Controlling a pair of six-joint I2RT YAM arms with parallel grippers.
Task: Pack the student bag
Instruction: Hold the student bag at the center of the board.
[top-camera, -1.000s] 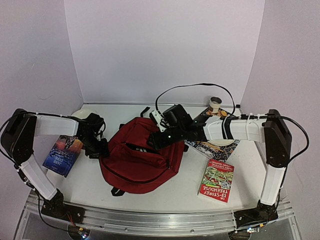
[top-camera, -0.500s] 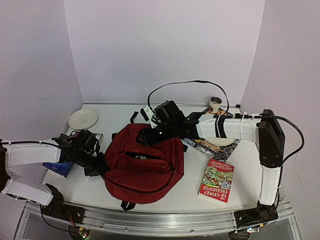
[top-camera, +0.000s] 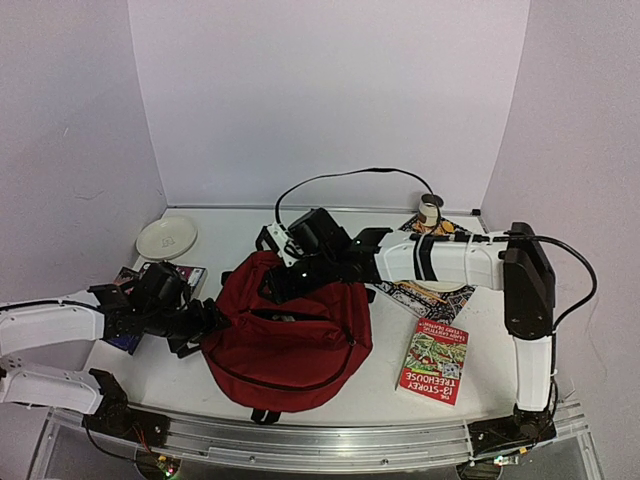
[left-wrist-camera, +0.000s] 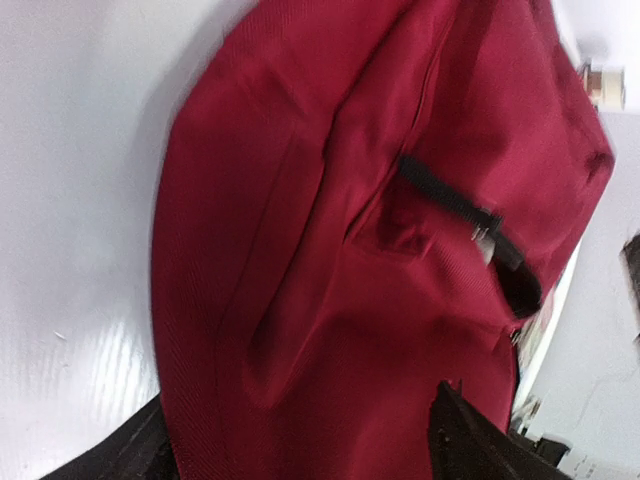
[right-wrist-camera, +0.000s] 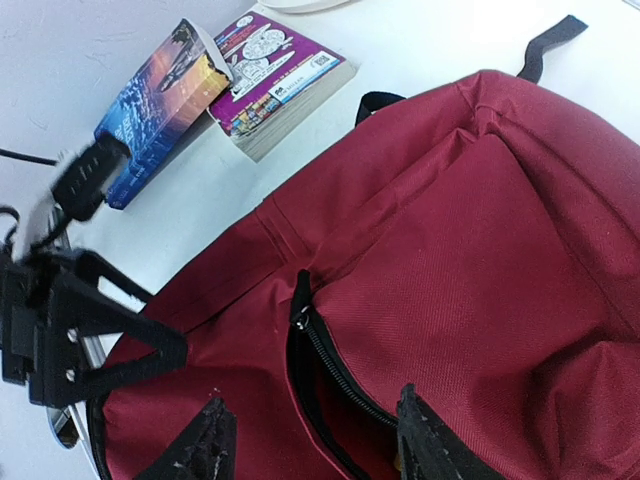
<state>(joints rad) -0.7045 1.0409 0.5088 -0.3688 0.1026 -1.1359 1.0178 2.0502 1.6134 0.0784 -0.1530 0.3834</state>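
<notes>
The student bag (top-camera: 300, 345), a dark red backpack, lies in the middle of the table with its front pocket zipper (right-wrist-camera: 330, 365) partly undone. My right gripper (top-camera: 272, 290) hovers open just over the bag's top. Its fingertips (right-wrist-camera: 205, 445) straddle the pocket's zipped slit, and the metal zipper pull (right-wrist-camera: 298, 318) sits just ahead of them. My left gripper (top-camera: 205, 322) is at the bag's left side, open wide. In the left wrist view the left gripper (left-wrist-camera: 300, 460) has red fabric filling the space between its spread fingers (left-wrist-camera: 480, 440). Neither gripper holds anything.
A blue book (right-wrist-camera: 160, 105) and a purple book (right-wrist-camera: 280, 75) lie left of the bag. A white plate (top-camera: 166, 237) sits at back left. A red paperback (top-camera: 435, 362) lies at front right, a patterned book (top-camera: 425, 292) beyond it, and a small roll (top-camera: 430, 208) by the back wall.
My left gripper shut at the bag's left side, then opened wide, while its arm dropped low. My right gripper moved left across the bag's top. The bag shifted nearer.
</notes>
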